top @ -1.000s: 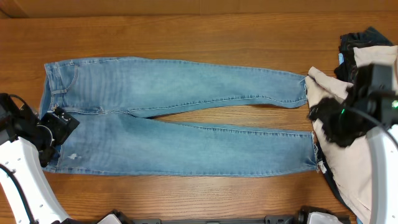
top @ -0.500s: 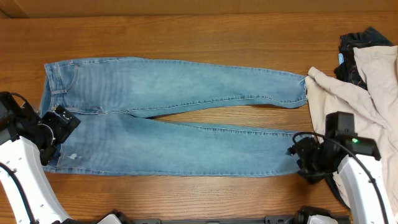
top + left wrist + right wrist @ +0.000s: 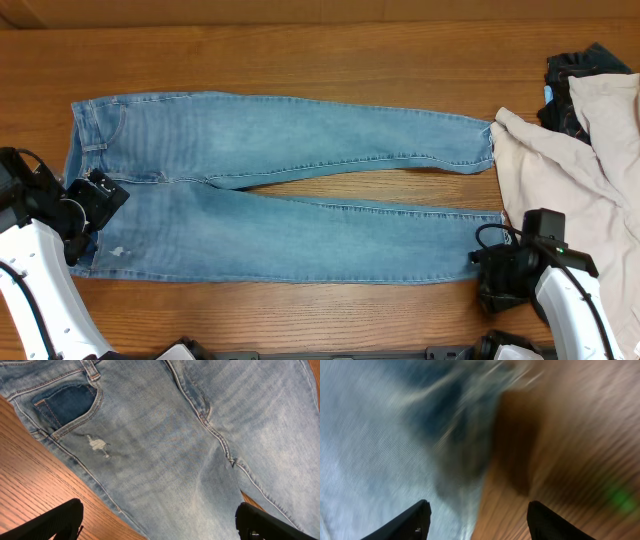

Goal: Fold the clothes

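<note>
The right claw (image 3: pixel 477 512) is partly open with nothing between its jaws. Beneath it, in a heavily blurred wrist view, pale denim lies to one side and bare wood to the other, so it is judged to hang at the edge of a leg end. The left claw (image 3: pixel 157 512) is likewise open and empty, its fingers (image 3: pixel 65 517) parted above the front of the jeans (image 3: pixel 300 140), near a front pocket (image 3: pixel 65 405) and a small white worn patch (image 3: pixel 97 444).

From overhead, the jeans are seen laid flat on the surface (image 3: pixel 300 50) with their long axis running left to right: the waistband is at the left claw and the frayed hems are at the right. The near leg's hem (image 3: pixel 498 228) lies just beside the right claw, so that arm is judged the better placed for it, and the waist falls to the left arm.

Whether the right claw touches cloth cannot be told, and the hem's fray is lost in the blur. A beige garment (image 3: pixel 600 150) heaped at the right is cut off by the frame edge.
</note>
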